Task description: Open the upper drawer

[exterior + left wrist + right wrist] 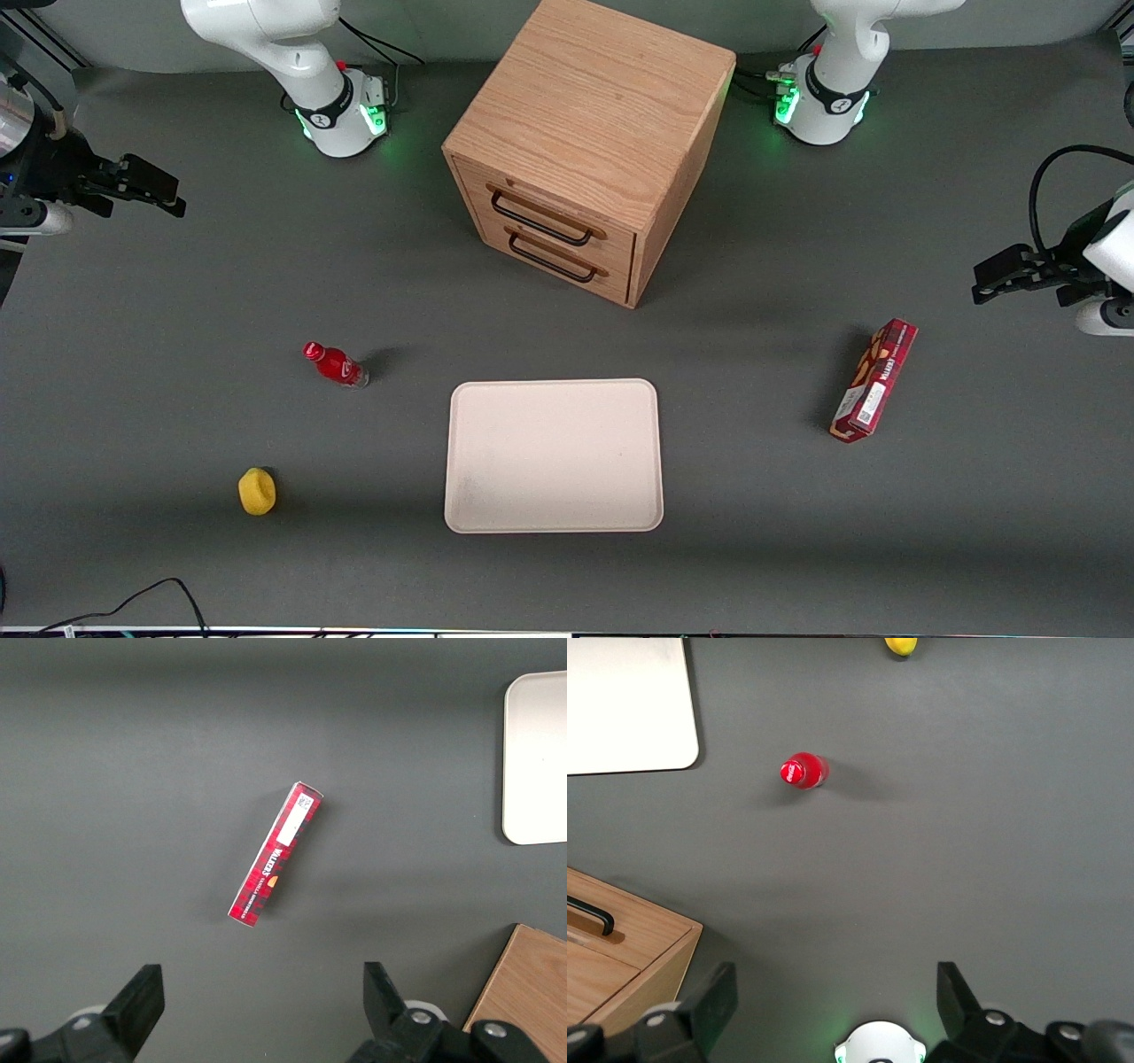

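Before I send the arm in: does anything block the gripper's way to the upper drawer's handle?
Nothing visible does. The gripper, open, hangs toward the working arm's end; bare table lies between it and the upper drawer.

Red box (276, 855) flat on grey table (133, 771), tray (536, 762) nearby.

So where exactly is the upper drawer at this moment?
The upper drawer sits shut in the oak cabinet, directly above the lower drawer, farther from the front camera than the tray. The gripper, open, hangs toward the working arm's end of the table.
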